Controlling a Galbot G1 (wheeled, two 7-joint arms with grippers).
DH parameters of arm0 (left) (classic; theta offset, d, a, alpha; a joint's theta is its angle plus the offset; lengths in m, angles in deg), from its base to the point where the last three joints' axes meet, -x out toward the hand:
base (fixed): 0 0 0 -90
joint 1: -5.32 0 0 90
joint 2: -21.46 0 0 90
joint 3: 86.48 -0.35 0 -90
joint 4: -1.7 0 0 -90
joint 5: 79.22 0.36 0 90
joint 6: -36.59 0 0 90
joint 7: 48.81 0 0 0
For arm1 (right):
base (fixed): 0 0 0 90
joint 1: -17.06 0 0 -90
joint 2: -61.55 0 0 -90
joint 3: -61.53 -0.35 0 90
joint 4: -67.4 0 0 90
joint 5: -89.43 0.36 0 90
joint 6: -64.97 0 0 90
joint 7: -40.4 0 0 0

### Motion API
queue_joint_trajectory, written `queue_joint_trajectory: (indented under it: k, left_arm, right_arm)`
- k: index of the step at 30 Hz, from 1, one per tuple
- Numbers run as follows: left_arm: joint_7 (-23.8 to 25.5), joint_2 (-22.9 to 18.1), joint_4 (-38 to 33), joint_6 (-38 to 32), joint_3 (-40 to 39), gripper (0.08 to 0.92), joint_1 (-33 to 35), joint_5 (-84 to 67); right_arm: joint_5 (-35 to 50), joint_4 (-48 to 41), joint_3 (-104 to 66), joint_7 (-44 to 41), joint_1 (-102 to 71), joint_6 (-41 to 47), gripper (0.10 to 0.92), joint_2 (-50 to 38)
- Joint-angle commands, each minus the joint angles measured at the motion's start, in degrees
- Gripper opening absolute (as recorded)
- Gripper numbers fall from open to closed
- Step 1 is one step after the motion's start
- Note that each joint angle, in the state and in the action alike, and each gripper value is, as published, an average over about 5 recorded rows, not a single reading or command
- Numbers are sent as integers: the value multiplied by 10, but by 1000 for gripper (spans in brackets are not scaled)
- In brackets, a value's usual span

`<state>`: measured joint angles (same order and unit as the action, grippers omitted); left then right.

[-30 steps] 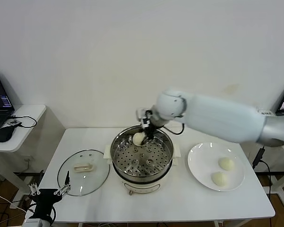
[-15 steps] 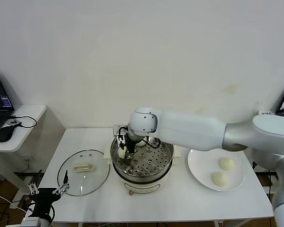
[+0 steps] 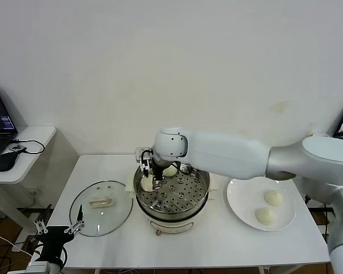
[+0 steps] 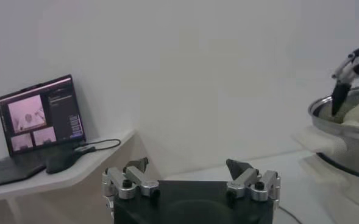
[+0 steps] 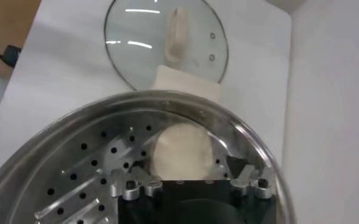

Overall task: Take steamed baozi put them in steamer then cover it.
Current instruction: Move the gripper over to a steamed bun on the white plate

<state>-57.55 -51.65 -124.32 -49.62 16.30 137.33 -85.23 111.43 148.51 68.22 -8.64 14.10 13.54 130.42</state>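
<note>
- I had the right gripper (image 3: 147,173) reaching down over the left side of the steamer (image 3: 201,188), and its jaws stood wide, with nothing clamped between them.
- From the right wrist view, one baozi (image 5: 180,149) lay on the perforated tray just ahead of the spread fingers (image 5: 130,182), close to the wall nearest the glass lid (image 5: 167,42); I judged it released.
- In the head view a second bun (image 3: 170,170) sat at the far side of the tray, beside the gripper.
- Two more baozi (image 3: 273,197) waited on the white plate (image 3: 240,197), well apart from the steamer on its right.
- The left gripper (image 4: 191,181) hung parked low beyond the table's (image 3: 217,240) left front corner, jaws wide and empty.
- By my reckoning I was about halfway through loading, with the cover step not yet begun.
- The next move, as I saw it, called for lifting the right arm straight up clear of the steel rim, then crossing to the plate for a third bun.
- The lid lay flat on the table left of the steamer.
</note>
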Motion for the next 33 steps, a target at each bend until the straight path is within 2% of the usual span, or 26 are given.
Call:
queue_joint_trajectory:
  k: [1,9,15,24,29,33]
  left_arm:
    - [1,1,-4,1,0,823,1,1]
    - [2,4,-11,5,-8,823,2,2]
    - [2,5,-11,4,-12,823,5,4]
    - [1,2,-14,5,-15,823,10,12]
    - [1,2,-16,7,-14,823,14,16]
    - [1,2,-14,7,-13,823,16,18]
  right_arm:
    - [-26,49,-7,-94,64,-44,822,-109]
    - [-128,132,13,-202,95,-168,823,-301]
    - [-203,173,-3,-225,47,-219,823,-429]
    - [-310,155,-165,-202,-206,-249,823,-510]
    - [-350,134,-275,-184,-357,-254,823,-516]
    - [-369,121,-318,-175,-413,-254,823,-505]
